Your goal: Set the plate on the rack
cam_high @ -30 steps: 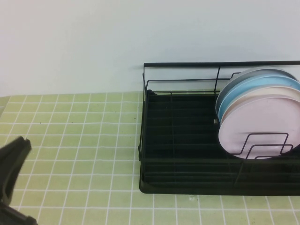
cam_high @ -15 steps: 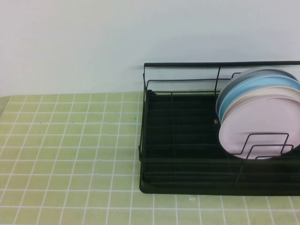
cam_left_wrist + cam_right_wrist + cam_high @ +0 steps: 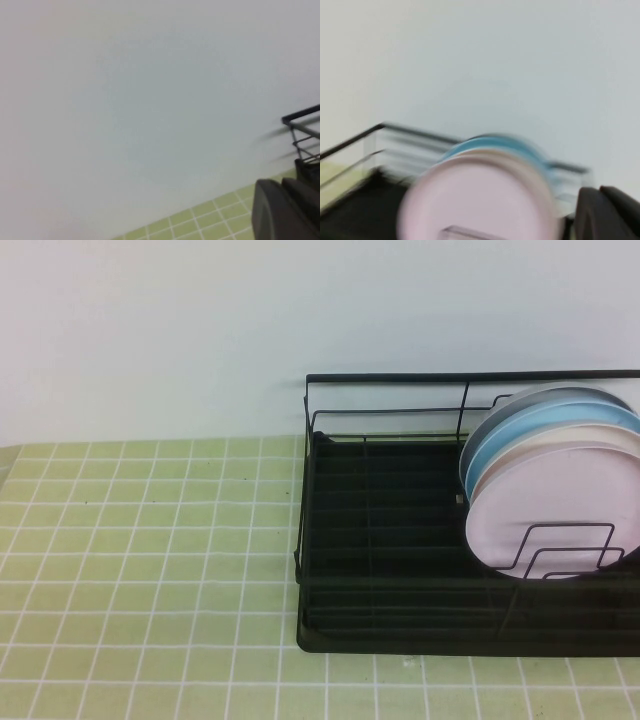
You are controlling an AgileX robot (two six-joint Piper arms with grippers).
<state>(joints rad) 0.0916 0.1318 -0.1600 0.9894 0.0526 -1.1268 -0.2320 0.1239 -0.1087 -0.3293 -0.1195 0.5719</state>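
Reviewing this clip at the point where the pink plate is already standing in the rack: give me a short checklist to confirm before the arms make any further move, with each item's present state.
1. Pink plate standing upright in the black dish rack: ok.
2. Plate sits in front of the cream plate and the light blue plate, held by the front wire divider: ok.
3. Left claw shut and holding nothing, high beside the rack's end: ok.
4. Right claw shut and empty, off the plate, near the rack's front: ok.
5. Both arms out of the high view, clear of the rack: ok.
6. Plate's lower edge seated in the tray: cannot tell.
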